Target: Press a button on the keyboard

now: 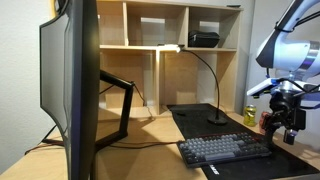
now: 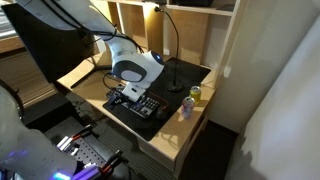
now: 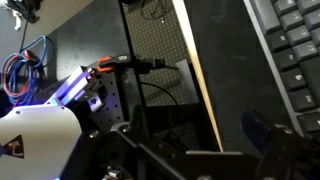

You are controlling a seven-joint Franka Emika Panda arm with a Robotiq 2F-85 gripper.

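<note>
The keyboard (image 3: 296, 50) runs off the wrist view's right edge

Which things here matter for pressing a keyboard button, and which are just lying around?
For the job: keyboard, gripper.
Lying about: monitor, lamp, can, desk mat.

An office or lab desk workspace. A light wooden desk (image 1: 150, 130) carries a large dark curved monitor (image 1: 70, 85), a compact dark grey keyboard (image 1: 225, 150) on a wide black desk mat (image 1: 195, 112), and a black gooseneck lamp (image 1: 217, 121). Open pale wooden shelf cubbies (image 1: 145, 25) stand behind. The wrist view shows bundled blue and red cables (image 3: 18, 72).
</note>
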